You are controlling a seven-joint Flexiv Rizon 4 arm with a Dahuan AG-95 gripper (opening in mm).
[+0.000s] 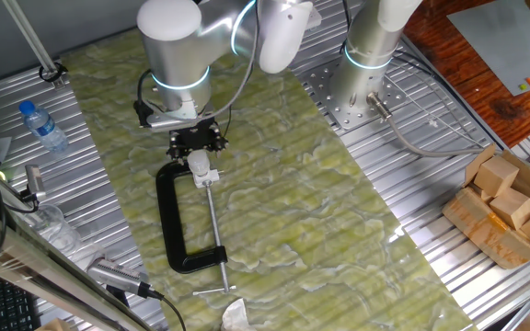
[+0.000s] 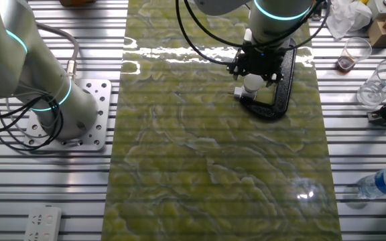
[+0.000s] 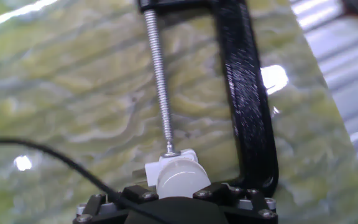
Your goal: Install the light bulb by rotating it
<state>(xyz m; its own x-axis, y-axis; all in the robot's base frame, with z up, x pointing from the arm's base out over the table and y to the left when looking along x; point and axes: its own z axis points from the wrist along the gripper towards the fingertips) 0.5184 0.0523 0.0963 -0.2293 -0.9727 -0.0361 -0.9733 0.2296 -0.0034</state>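
The small white light bulb (image 3: 180, 177) sits on the white socket fitting (image 3: 166, 163), which the black C-clamp (image 3: 247, 106) pins with its threaded screw (image 3: 160, 74). My gripper (image 3: 179, 194) hangs directly over the bulb, its black fingers (image 3: 140, 194) wide open, not gripping it. In one fixed view the gripper (image 1: 196, 147) stands over the bulb (image 1: 198, 164) at the clamp's (image 1: 166, 221) upper end. The other fixed view shows the bulb (image 2: 251, 83) under the gripper (image 2: 253, 72), beside the clamp (image 2: 285, 80) on the green mat.
A second arm's base (image 1: 366, 55) stands on a metal plate beside the mat. A clear bottle (image 1: 42, 124) stands at the left, a box of wooden blocks (image 1: 509, 207) at the right. Plastic cups (image 2: 354, 53) and a power strip (image 2: 42, 224) sit off the mat.
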